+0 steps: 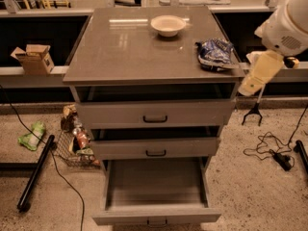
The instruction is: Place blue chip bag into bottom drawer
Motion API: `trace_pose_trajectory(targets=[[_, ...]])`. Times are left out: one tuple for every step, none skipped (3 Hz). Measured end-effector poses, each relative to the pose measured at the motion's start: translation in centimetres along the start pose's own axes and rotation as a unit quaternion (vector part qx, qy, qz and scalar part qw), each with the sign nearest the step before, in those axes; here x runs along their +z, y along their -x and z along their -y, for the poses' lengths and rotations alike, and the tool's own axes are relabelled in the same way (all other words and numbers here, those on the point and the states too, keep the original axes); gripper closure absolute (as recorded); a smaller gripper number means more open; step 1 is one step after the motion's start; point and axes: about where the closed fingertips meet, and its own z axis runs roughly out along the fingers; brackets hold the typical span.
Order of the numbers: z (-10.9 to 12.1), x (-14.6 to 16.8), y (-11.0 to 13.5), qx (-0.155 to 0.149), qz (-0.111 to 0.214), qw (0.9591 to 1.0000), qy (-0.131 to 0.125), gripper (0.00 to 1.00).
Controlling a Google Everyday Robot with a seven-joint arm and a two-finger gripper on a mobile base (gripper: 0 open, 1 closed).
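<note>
**Bag on the cabinet top, bottom drawer standing open**

Your gripper (250, 83) hangs just off the right edge of the cabinet top (125, 52), at the end of the white arm (288, 23) that comes in from the upper right. It sits just beside the blue chip bag (215, 53), a little lower and to its right. You cannot tell from this view whether it is clenched or released. It does not touch the bag.

The blue chip bag lies crumpled on the cabinet top, close to the right edge. A white bowl (168, 25) stands upright further back, near the middle of the top and well apart from the bag.

The bottom drawer (156, 216) is pulled well out toward you, with its grey inside in full view. Above it are the middle drawer (155, 148) and the top drawer (155, 113). Each has a dark handle and a dark gap over its front.

On the left, a cardboard box (34, 57) sits on the ledge. On the floor below it are a green packet (31, 136), a wire basket (74, 146) of packets against the cabinet, and a black pole (33, 174).

On the right floor, a dark two-pronged stand (252, 112) is below the gripper. A black cable (269, 146) lies near it.
</note>
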Motion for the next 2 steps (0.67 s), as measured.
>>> trace_pose_trajectory(targets=[[3.5, 3.0, 0.5, 0.026, 0.035, 0.9990, -0.011, 0.00], [6.6, 5.7, 1.3, 0.055, 0.076, 0.9954, -0.021, 0.00]])
